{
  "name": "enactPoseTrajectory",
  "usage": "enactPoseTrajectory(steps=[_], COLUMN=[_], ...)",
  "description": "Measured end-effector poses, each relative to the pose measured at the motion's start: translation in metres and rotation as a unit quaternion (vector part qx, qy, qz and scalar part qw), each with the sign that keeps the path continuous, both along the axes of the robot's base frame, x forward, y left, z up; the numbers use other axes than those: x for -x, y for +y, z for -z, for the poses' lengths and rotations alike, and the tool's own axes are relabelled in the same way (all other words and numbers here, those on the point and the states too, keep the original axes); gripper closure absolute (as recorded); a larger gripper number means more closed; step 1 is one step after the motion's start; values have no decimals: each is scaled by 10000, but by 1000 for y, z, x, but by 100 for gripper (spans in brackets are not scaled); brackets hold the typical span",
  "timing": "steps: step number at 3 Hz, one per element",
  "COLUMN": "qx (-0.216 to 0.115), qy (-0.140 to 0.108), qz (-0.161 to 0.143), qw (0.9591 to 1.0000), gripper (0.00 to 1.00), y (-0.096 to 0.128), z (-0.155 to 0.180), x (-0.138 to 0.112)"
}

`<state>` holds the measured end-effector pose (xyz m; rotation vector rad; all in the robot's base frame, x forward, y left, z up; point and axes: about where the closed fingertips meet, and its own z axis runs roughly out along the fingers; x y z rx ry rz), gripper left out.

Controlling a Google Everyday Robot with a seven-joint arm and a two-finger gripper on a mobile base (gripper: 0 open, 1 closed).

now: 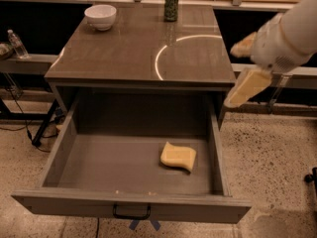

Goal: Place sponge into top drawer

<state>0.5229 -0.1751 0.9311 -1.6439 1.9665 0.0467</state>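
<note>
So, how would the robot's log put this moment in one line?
top drawer: open | sponge: inside, right half | gripper: open, empty, right of table

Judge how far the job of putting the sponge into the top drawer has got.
Done: the sponge lies on the floor of the open top drawer, right of centre. In hand: nothing; the pincer hangs open and empty outside the drawer, by the right edge of the table. Left: the placing looks complete; at most, the drawer could be closed.

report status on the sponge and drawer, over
Gripper open and empty, high beside the table right edge. Sponge lying free in the top drawer, right of centre. Drawer open, nothing else inside.
</note>
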Motion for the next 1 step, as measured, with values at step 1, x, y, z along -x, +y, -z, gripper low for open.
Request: enactPoseTrajectory(steps=[1], qx=[73], qy=[-712], qz=[264], qw=[9971], gripper=[0], y=[-13], z=[-86], x=[0])
